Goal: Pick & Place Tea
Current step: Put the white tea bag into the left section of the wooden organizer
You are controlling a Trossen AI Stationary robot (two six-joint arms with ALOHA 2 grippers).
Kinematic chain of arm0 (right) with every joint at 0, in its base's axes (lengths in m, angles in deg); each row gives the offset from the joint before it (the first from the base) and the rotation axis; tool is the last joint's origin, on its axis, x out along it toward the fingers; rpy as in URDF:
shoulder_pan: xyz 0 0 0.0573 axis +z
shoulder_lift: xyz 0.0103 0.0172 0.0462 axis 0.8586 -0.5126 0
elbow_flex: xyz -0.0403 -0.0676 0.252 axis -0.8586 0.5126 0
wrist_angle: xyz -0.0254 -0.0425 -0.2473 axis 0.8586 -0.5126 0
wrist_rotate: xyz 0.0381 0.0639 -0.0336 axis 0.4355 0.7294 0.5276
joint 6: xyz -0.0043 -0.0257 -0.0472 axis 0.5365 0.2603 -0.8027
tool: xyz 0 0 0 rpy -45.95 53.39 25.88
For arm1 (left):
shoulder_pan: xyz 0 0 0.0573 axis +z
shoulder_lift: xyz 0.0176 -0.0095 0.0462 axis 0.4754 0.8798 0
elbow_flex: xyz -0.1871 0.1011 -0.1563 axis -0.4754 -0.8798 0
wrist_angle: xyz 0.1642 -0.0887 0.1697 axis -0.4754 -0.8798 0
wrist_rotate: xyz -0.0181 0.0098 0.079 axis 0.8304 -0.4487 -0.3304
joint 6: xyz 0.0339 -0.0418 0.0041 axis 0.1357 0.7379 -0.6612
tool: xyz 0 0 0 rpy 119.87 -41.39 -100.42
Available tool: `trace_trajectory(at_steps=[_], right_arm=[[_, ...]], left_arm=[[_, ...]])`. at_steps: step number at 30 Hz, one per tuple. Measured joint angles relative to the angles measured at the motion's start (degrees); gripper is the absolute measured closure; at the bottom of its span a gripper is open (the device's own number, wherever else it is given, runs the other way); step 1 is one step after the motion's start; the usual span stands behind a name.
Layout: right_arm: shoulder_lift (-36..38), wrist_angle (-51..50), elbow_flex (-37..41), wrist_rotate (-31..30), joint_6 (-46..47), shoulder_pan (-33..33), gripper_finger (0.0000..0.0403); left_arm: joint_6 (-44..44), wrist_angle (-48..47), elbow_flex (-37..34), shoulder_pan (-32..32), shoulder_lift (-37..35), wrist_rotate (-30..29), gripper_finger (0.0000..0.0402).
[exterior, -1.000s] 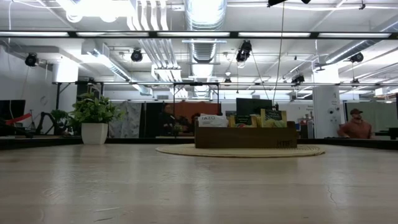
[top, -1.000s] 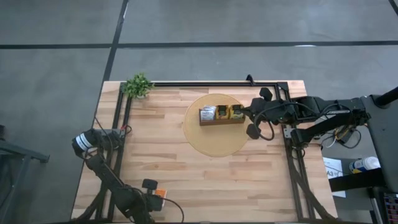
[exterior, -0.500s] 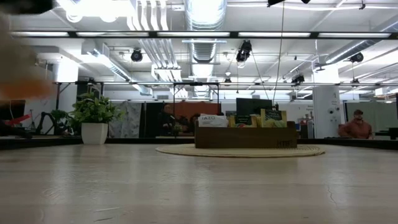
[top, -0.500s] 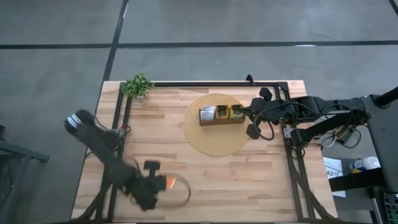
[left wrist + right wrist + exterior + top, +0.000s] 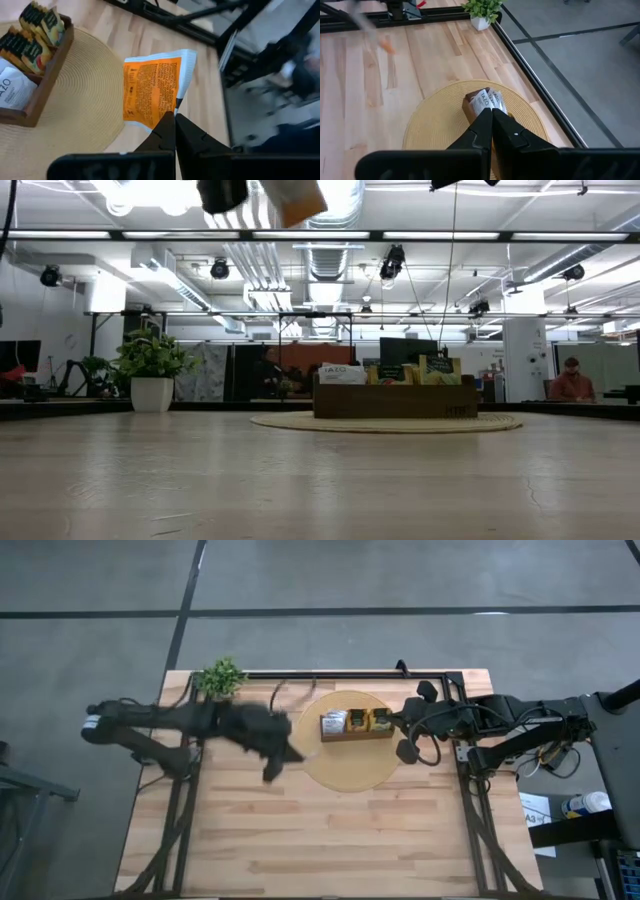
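1. Left wrist view shows the left gripper (image 5: pixel 170 120) with its fingers pressed together on one corner of an orange-and-white sachet (image 5: pixel 155 87), which hangs in the air above the edge of the mat (image 5: pixel 75 105).
2. The box (image 5: pixel 356 725) stands on the mat, and more sachets (image 5: pixel 35 30) are upright inside it.
3. The step in hand seems to be the carrying of the sachet to the box.
4. Next, the gripper must come over the box, go down, and open; the grip on only one corner may let the sachet swing.
5. The right gripper (image 5: pixel 491 122) waits closed and empty, high above the table near the box.
6. The table (image 5: pixel 330 830) is light wood, with a plant (image 5: pixel 221 677) at one far corner.
7. Behind is a large hall with ceiling pipes, and a person (image 5: pixel 571 383) far away.
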Motion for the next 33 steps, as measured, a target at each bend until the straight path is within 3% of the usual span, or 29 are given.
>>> trace_trajectory(at_steps=[3, 8, 17, 22, 33], right_arm=[[0.0, 0.01, -0.01, 0.02, 0.26, 0.0, 0.0394], [0.0, -0.01, -0.01, 0.06, 1.52, 0.0, 0.0394], [0.34, -2.83, -0.01, -0.11, 1.36, -0.01, 0.0394], [2.04, -6.72, -0.01, -0.18, 1.46, -0.02, 0.0394], [9.34, -11.15, -0.01, -0.39, 2.91, -0.04, 0.0394]], left_arm=[[-0.52, 1.32, 0.0, 8.76, 1.21, 10.15, 0.0401], [-3.29, 3.27, 0.0, 18.23, 3.91, 18.75, 0.0401], [-5.51, 4.78, 4.48, 23.69, 14.53, 31.43, 0.0401], [-8.93, 2.89, 10.75, 24.92, 21.53, 33.2, 0.0401], [-20.61, -11.53, 24.95, 27.59, 35.46, 33.54, 0.0402]])
